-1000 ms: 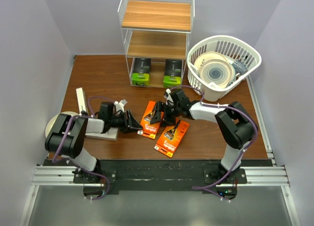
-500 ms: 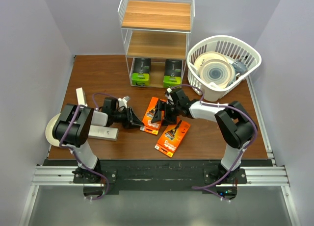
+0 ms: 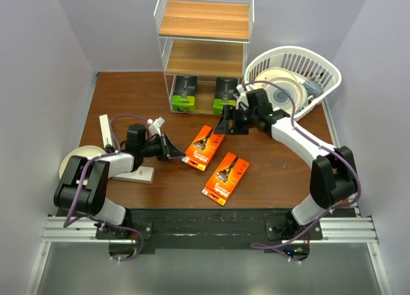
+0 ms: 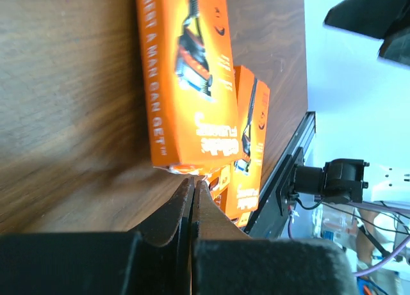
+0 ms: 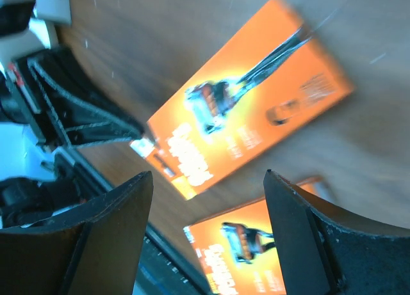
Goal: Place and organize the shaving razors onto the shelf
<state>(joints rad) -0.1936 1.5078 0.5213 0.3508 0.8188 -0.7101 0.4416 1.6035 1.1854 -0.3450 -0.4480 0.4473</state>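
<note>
Left wrist: left tool [image 4: 192, 185] clenched by a card [image 4: 186, 84]; right tool [image 5: 206, 175] released. Card seems thin and light; pinch its edge.

At lower left the left gripper [image 3: 172, 151] sits pinched closed; near centre the right gripper [image 3: 229, 127] holds its jaws wide.

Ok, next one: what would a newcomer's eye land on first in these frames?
The two orange razor cards blaze against the brown table mid-scene. The left gripper is shut at the farther card's near corner, the right gripper open above its far end. Behind, two black lime-ended boxes sit on the shelf's bottom tier.
</note>
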